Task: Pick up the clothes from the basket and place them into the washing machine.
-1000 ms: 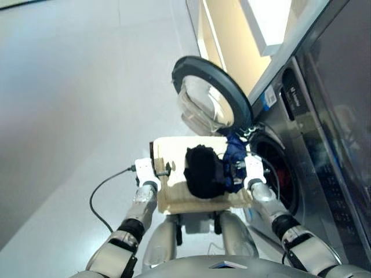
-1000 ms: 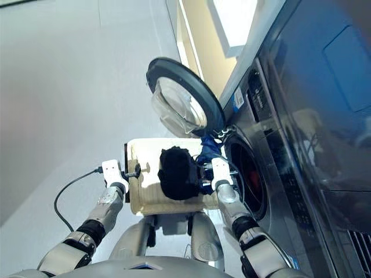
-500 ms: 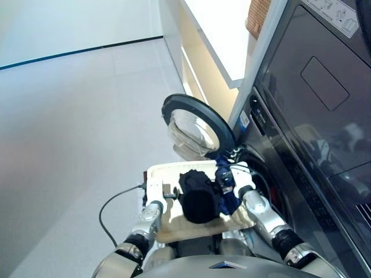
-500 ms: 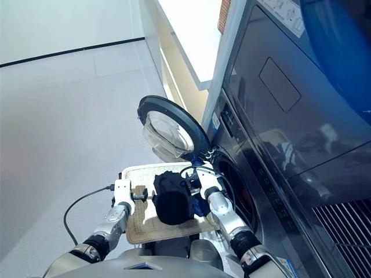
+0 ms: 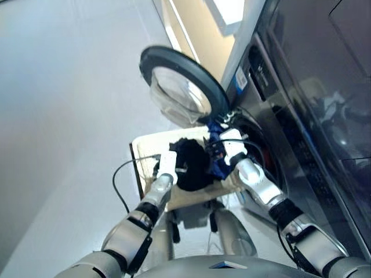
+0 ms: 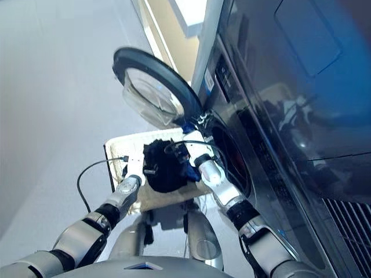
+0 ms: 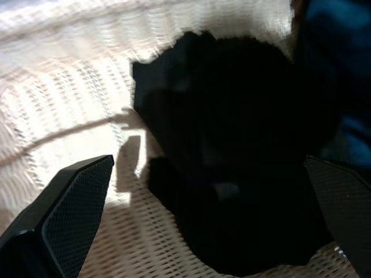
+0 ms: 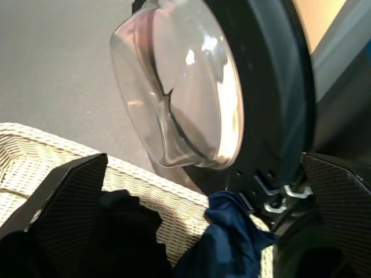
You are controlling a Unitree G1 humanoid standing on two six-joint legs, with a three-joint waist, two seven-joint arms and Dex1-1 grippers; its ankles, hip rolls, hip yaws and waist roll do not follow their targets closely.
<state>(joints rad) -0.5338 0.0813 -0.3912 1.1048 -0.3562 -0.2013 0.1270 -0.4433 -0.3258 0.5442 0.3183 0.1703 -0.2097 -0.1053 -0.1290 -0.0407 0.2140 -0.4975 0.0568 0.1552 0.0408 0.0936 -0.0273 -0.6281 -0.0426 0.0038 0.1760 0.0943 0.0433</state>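
- Centrally in the left eye view, the basket [image 5: 142, 152] sits in front of the washing machine [image 5: 272, 116], whose round door [image 5: 182, 81] stands swung wide open at upper centre.
- Grey floor [image 5: 64, 104] fills the whole left half of that frame, giving free room on the basket's left edge; on its right edge the basket lies close against the machine's port [image 5: 261, 156].
- The black garment [image 5: 188, 165] lies in the middle of the basket, with the navy garment [image 5: 219, 165] just beside it at the edge nearest the port.
- A red patch shows inside the port; what it is cannot be told.
- The left claw [image 7: 191, 231] hovers over the black garment with its two fingers spread wide, one at each lower corner of the left wrist view, with bare wicker showing beside the cloth.
- The right claw [image 8: 203, 231] is likewise spread, holding nothing; only its wrist view shows the door's bulged clear glass close up, the basket's far rim beneath it, and the navy cloth draped at that rim.
- A small blue-and-white label [image 5: 240, 83] sits on the machine's front by the door hinge; its writing is unreadable.
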